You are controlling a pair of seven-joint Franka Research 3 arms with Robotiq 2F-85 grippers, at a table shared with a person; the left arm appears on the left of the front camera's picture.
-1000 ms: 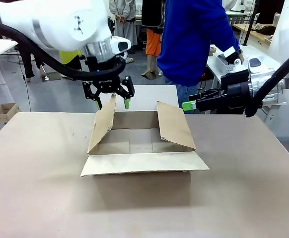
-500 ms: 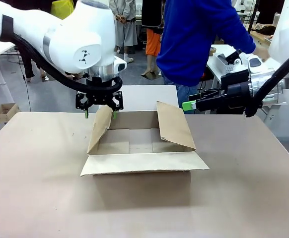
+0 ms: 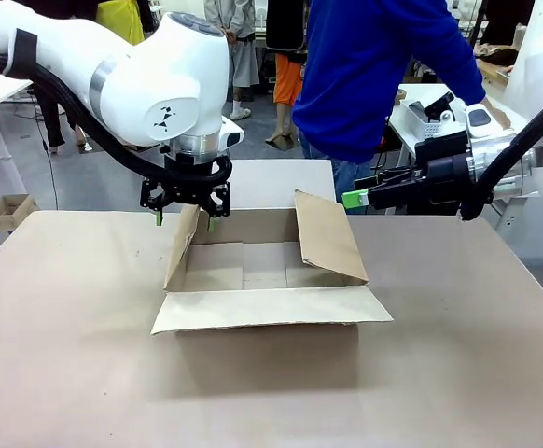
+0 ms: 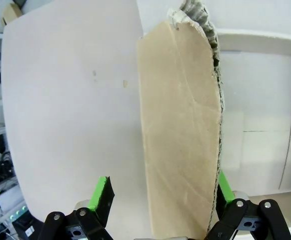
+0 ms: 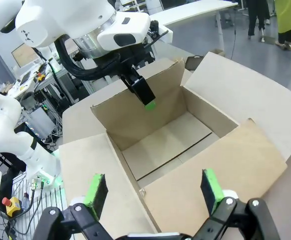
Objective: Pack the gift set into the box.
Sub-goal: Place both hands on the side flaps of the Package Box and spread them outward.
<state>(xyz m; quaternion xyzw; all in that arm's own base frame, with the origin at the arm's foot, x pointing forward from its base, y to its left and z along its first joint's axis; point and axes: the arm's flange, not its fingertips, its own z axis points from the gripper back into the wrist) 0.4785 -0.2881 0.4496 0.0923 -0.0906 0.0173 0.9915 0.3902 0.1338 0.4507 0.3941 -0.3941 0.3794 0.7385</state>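
Setting: a workroom with a pale brown table; a person in a blue top is seen standing at its far side.

Front view, box: the box is set at mid-table, directly below the left gripper, with all four flaps open. The near flap is laid flat towards the camera; both side flaps are raised.

Front view, left gripper: it is lowered over the top edge of the left flap, one green pad on either side of the cardboard.

Front view, right gripper: the right gripper is held level above the table's far right edge, fingertips directed at the box and apart from it.

Front view, gift set: a white basket is seen behind the right gripper on a side table, near the person's arm. Its contents are too small to be made out.

Left wrist view: the jaws are spread wide. The flap is passed between the fingers, its ragged edge close against one pad and clear of the other, so no clamping is seen. The bare box floor is seen beyond that edge.

Right wrist view: the fingers are parted and nothing is held. The open box is ahead of them, its floor bare, with one left-gripper finger inside the far flap.
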